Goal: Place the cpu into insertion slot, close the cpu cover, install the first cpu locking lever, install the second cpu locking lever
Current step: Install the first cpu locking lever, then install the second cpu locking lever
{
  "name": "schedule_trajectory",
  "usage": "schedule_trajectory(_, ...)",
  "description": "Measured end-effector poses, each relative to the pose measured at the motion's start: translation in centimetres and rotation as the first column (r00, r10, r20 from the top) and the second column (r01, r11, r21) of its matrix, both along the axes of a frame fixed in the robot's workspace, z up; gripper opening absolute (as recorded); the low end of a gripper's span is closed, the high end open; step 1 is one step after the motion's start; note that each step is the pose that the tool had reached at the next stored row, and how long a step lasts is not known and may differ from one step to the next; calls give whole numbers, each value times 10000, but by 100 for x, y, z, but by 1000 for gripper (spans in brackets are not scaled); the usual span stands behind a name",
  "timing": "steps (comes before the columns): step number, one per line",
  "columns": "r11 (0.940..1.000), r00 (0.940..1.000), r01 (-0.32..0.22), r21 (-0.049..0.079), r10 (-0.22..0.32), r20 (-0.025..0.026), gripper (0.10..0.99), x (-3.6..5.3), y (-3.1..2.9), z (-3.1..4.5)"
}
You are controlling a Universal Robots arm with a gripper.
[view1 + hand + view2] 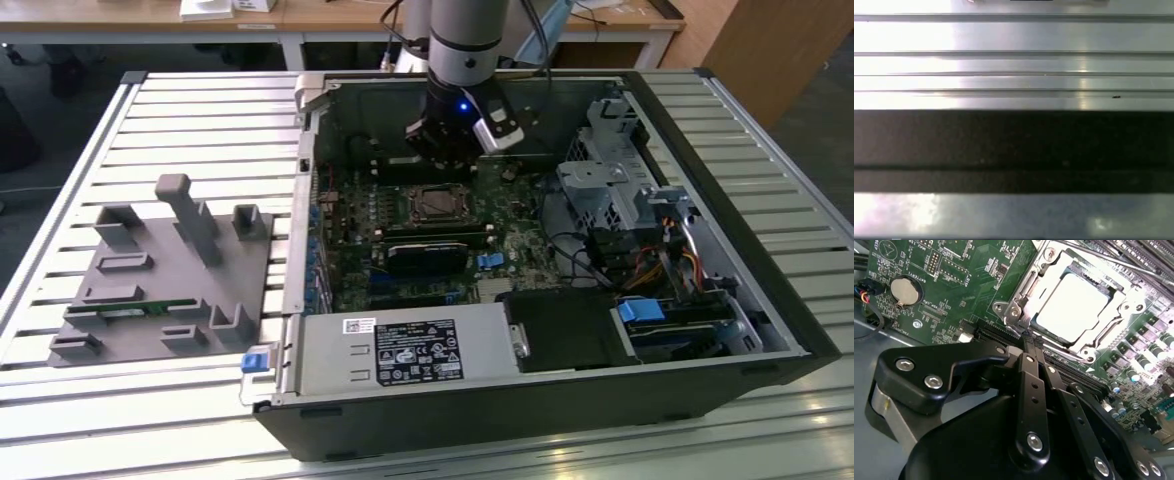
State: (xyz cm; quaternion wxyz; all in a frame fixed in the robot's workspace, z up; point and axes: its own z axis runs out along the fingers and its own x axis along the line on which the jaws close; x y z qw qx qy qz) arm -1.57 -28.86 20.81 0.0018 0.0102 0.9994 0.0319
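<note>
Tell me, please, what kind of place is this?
Probably a robotics lab or test workshop: an open computer case lies on a slatted metal table, a grey parts fixture sits beside it, and wooden desks stand behind.

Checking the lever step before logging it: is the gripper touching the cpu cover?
Cannot tell. In the second wrist view the gripper tips end right at the edge of the cpu cover, and no gap or contact shows plainly.

Gripper hides cpu cover's edge.

One cpu, one cpu cover
</note>
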Motion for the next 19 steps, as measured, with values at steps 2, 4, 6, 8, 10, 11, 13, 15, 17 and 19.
schedule_trajectory(2, 10000, 10000, 0, 0, 0, 0, 106, 0, -8, 0)
schedule_trajectory(4, 10000, 10000, 0, 0, 0, 0, 106, 2, -18, 0)
schedule_trajectory(6, 10000, 10000, 0, 1, 0, 0, 106, 6, -26, 0)
schedule_trajectory(8, 10000, 10000, 1, 1, -1, 0, 106, 10, -33, 0)
schedule_trajectory(10, 10000, 10000, 0, 0, 0, 0, 106, 15, -39, 0)
schedule_trajectory(11, 10000, 10000, 0, 1, 0, 0, 106, 16, -42, 0)
schedule_trajectory(13, 10000, 10000, 0, 1, 0, 0, 106, 21, -46, 0)
schedule_trajectory(15, 10000, 10000, 0, 0, 0, 0, 106, 23, -50, 0)
schedule_trajectory(17, 10000, 10000, 0, 0, 0, 0, 106, 26, -54, 0)
schedule_trajectory(19, 10000, 10000, 0, -1, 0, -1, 106, 27, -60, 0)
